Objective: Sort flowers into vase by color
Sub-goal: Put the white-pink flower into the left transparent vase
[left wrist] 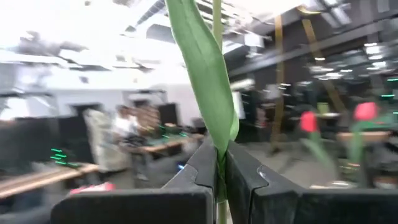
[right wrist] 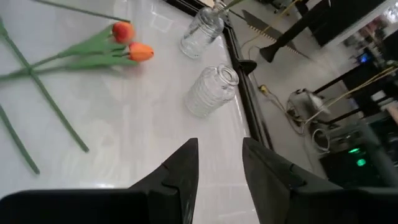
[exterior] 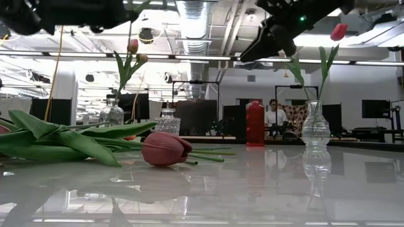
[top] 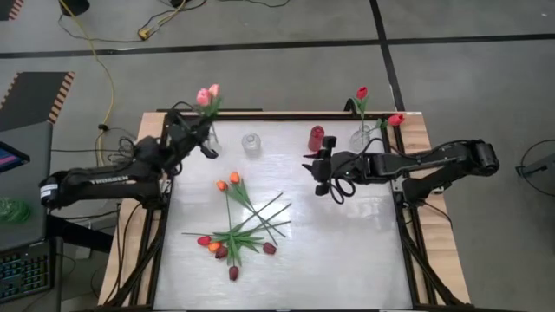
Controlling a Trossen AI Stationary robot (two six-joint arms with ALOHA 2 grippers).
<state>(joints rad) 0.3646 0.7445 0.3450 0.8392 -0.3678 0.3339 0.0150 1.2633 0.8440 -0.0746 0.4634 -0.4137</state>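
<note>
Several tulips (top: 238, 230) with orange, red and maroon heads lie heaped mid-table; one maroon head (exterior: 165, 149) rests on its side. My left gripper (left wrist: 221, 152) is at the table's far left corner (top: 206, 146), shut on a pink tulip's stem, above the clear vase (exterior: 112, 114). Two pink heads (top: 208, 95) stand over that vase. My right gripper (right wrist: 217, 146) hovers open near the red vase (top: 317, 136), touching nothing (top: 314, 169). Red tulips (top: 362, 93) stand in the far right clear vase (exterior: 314, 126). My left gripper pinches a tulip's thin green stem (left wrist: 219, 177) between its two fingers, below a long leaf (left wrist: 205, 74). The fingers lie level and across the stem, which runs upright through them. Whether its lower end is inside the vase is hidden by the gripper.
An empty clear vase (top: 251, 143) stands between the pink tulips' vase and the red vase, along the far edge. Two orange tulips (right wrist: 127, 40) lie left of centre. The table's near right area (top: 347, 251) holds nothing. People sit in the room beyond (exterior: 273, 113).
</note>
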